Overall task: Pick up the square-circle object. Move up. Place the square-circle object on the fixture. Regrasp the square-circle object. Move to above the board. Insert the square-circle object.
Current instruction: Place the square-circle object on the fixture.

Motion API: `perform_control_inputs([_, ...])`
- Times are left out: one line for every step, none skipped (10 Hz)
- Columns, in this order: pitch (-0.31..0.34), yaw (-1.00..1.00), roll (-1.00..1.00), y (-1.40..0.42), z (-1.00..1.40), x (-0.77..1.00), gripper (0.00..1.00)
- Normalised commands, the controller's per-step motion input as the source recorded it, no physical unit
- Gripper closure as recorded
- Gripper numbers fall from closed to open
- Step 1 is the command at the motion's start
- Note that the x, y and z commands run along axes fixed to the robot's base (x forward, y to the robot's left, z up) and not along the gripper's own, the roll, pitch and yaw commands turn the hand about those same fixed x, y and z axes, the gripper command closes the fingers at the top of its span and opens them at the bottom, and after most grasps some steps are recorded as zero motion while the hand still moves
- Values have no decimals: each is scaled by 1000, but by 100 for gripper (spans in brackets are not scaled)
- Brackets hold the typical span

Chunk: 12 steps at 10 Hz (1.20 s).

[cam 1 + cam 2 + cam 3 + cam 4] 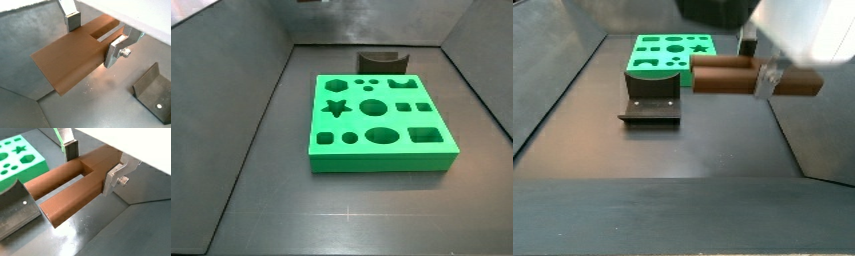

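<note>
Gripper: I see the gripper [92,164] in both wrist views, and in a side view [767,78] it hangs over the desk, to the right of the fixture.
Jaws: clenched on the square-circle object; one silver finger [119,50] presses one side and the other finger [72,19] the opposite side.
Square-circle object: the brown square-circle object [70,57] lies level between the fingers, clear of the desk in a side view [727,75]. In a wrist view [63,190] I see a long slot cut into it, splitting it into two prongs.
Fixture: the dark fixture [651,97] stands on the desk just in front of the board and left of the held piece, not touching it. In a wrist view [155,91] it sits off beside the peg's end.
Board: the green board [378,123] lies flat on the desk, its star, round and square holes open; from a side view [667,53] it lies behind the fixture.
Desk: grey desk [345,215], walled around.
</note>
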Motion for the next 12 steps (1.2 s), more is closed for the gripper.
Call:
perform_control_inputs([118,16,60,3,198,-4,100])
perform_control_inputs([-26,1000,51,-976,97,1000,100])
perform_control_inputs([-25,1000,52,-971,76,1000,100])
perform_control_inputs([-23,1000,54,-940,69,1000,100])
perform_control_inputs([-20,1000,56,-878,63,1000,100])
perform_control_inputs([-18,1000,59,-820,56,1000,100])
perform_control_inputs([-15,1000,62,-753,49,1000,100])
perform_control_inputs([-10,1000,67,-655,41,1000,100])
perform_control_inputs([-7,1000,69,-596,37,1000,100])
perform_control_inputs([-2,1000,74,-529,30,1000,100])
perform_control_inputs([4,1000,78,-463,28,1000,100])
perform_control_inputs([10,1000,81,-404,23,1000,100])
